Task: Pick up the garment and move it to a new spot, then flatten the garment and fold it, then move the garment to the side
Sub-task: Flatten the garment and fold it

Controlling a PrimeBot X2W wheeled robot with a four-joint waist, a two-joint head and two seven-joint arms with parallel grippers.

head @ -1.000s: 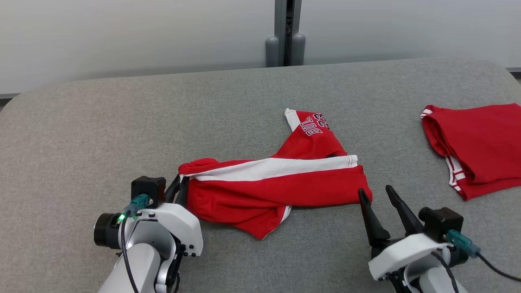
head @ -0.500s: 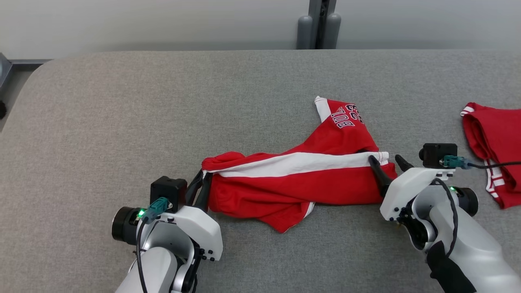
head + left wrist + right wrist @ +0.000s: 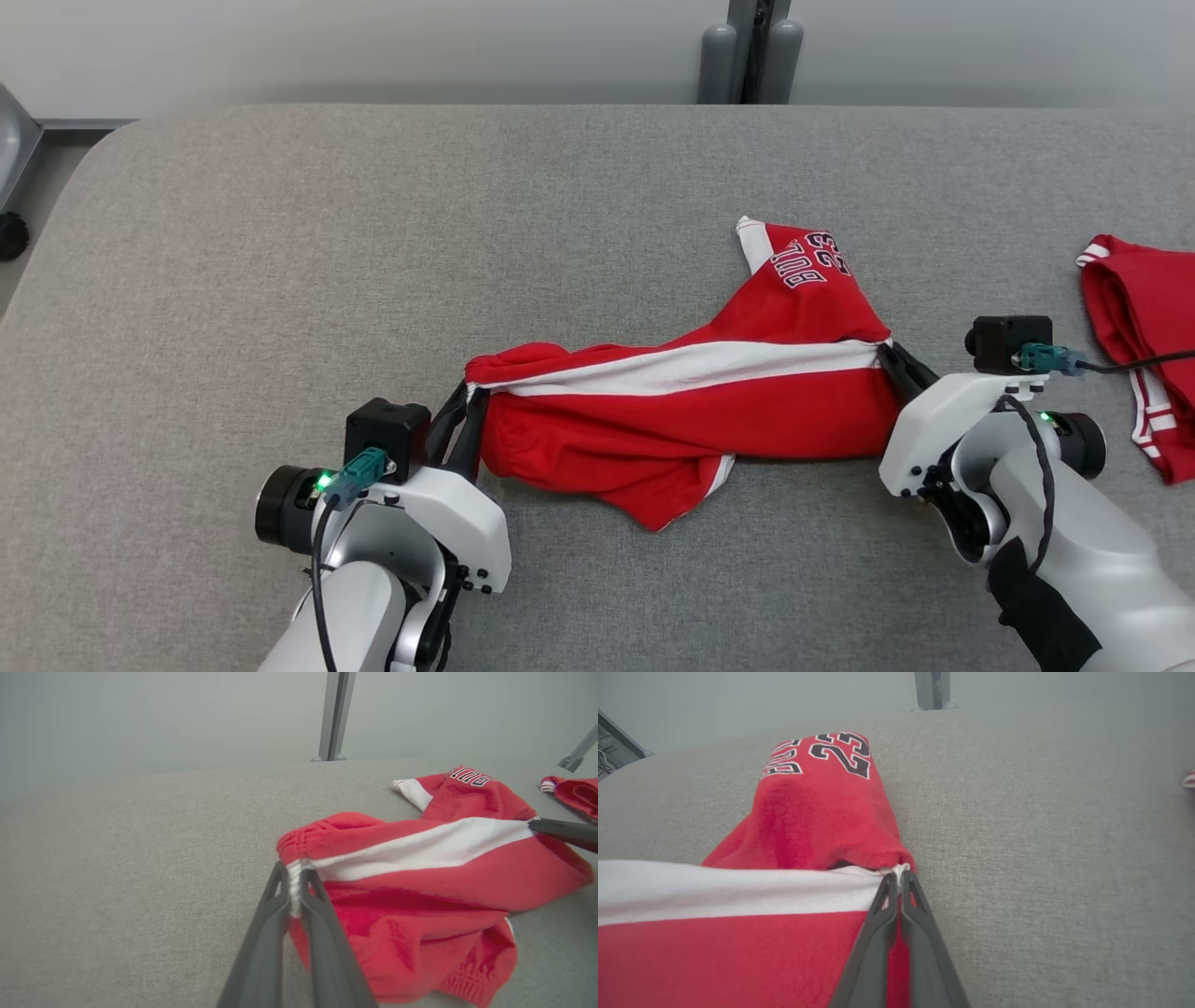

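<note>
The garment is a pair of red shorts with a white side stripe and black lettering, lying crumpled on the grey table. My left gripper is shut on its left end, at the elastic waistband. At the other end of the white stripe, my right gripper is shut on the hem corner. The stripe runs nearly straight between the two grips. One leg with the print lies folded toward the far side.
A second red garment, folded, lies at the table's right edge. A grey post stands behind the table's far edge. Bare grey table surface stretches to the left and far side.
My right gripper moved in from the near right, reached the shorts' right end and closed on the hem corner. The left gripper kept its hold. The head camera shifted.
</note>
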